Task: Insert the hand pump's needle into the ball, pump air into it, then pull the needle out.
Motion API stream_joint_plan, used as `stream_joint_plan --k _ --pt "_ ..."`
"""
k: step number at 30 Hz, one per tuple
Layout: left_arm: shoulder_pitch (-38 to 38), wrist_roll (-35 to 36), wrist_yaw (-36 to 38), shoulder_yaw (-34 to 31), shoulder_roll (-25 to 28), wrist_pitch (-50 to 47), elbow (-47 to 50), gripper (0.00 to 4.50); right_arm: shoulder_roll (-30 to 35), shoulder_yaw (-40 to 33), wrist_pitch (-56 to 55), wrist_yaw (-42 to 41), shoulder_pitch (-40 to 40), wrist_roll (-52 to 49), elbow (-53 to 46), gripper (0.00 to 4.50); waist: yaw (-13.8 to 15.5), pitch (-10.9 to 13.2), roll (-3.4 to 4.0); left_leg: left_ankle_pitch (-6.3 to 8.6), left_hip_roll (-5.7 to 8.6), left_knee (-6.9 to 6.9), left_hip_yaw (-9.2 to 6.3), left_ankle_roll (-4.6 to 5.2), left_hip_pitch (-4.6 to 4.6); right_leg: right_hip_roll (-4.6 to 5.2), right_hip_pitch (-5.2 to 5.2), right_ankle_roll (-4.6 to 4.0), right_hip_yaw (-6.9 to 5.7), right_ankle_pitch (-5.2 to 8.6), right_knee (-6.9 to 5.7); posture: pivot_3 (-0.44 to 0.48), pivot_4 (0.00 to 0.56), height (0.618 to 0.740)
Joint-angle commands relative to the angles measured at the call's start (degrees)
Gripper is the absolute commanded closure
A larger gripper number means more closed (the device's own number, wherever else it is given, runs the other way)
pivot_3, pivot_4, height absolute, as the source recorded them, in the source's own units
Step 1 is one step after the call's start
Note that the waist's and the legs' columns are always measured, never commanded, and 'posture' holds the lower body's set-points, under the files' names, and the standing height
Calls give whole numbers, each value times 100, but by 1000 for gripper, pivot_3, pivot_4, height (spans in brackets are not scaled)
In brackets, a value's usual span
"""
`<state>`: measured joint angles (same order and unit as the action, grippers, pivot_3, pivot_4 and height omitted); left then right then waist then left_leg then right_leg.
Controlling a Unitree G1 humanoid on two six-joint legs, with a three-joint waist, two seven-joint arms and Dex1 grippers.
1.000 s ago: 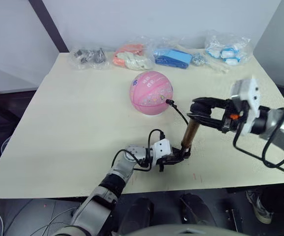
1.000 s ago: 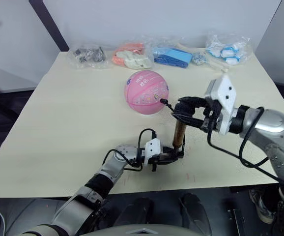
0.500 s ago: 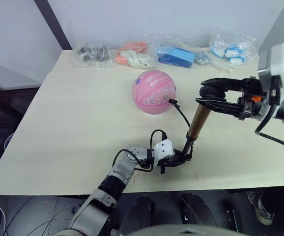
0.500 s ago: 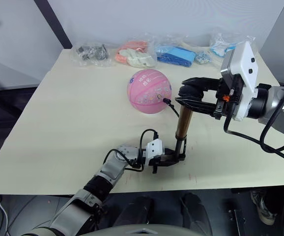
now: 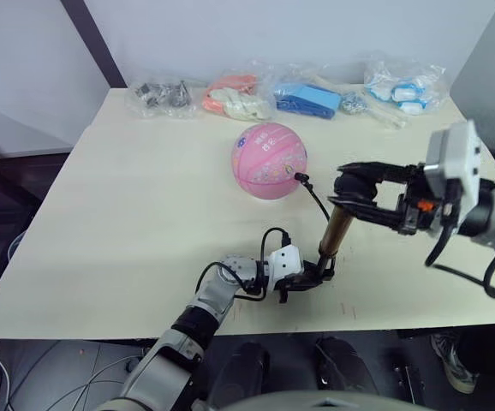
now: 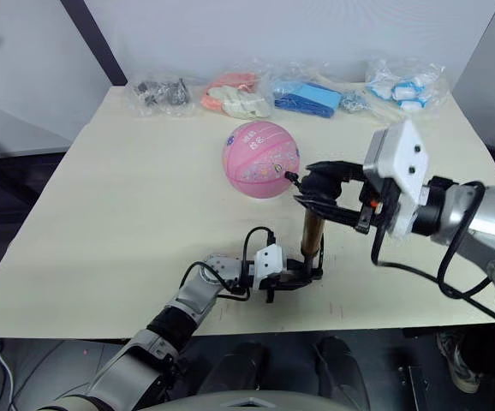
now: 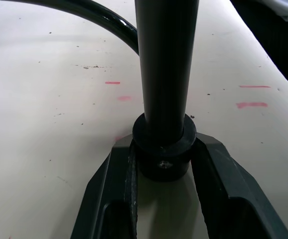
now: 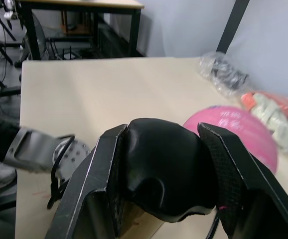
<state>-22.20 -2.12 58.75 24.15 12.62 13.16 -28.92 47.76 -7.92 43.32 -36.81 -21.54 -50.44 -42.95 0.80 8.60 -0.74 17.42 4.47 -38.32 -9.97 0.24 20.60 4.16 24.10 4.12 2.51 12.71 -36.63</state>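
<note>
The left tool [image 5: 314, 276] lies low near the front edge, fingers clamped. The right tool [image 5: 348, 199] reaches in from the right, raised, fingers clamped.

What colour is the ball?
Pink, with small pale prints. The ball shows best in the left eye view.

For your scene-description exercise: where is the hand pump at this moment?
In the left eye view the hand pump stands nearly upright on the table, near its front edge, just in front and right of the pink ball, held between the left tool and right tool.
</note>
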Motion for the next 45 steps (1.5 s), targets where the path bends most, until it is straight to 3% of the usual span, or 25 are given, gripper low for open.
stream_joint_plan --k 1,15,22,27,34,45 --pt "118 -159 -3 125 59 32 -133 3384 -92 391 -168 -31 392 368 -84 2689 0 -1 -2 0 0 -1 0 0 -1 0 -2 0 -1 0 0 0 150 740" --pt "-185 -3 12 -39 -45 438 -492 3384 -672 1523 -1509 -232 1761 2083 499 2689 -4 -3 -3 -1 14 0 4 -2 -33 -5 -34 2 -4 1 -2 0 150 740" --pt "-193 -45 42 -60 -58 702 -756 3384 -883 1754 -1860 -307 1890 2574 734 2689 -4 -3 -2 0 21 1 -1 -1 -45 -4 -43 2 1 2 -2 0 150 740" --pt "-163 -51 78 -83 -59 842 -869 3384 -803 1390 -1592 -357 1535 2294 545 2689 -10 -3 -2 -1 21 1 -1 -2 -45 -4 -42 2 3 1 -2 0 150 740" --pt "-251 -39 100 -108 -111 954 -1073 3384 -458 464 -597 -412 508 1069 216 2689 -4 4 1 2 22 1 -4 3 -40 -1 -39 2 2 1 -1 0 150 740" --pt "-327 -36 113 -121 -191 1143 -1318 3384 234 -486 298 -358 -668 -171 448 2689 1 7 2 3 21 -2 -6 7 -20 10 -24 4 -3 -1 0 0 150 740"
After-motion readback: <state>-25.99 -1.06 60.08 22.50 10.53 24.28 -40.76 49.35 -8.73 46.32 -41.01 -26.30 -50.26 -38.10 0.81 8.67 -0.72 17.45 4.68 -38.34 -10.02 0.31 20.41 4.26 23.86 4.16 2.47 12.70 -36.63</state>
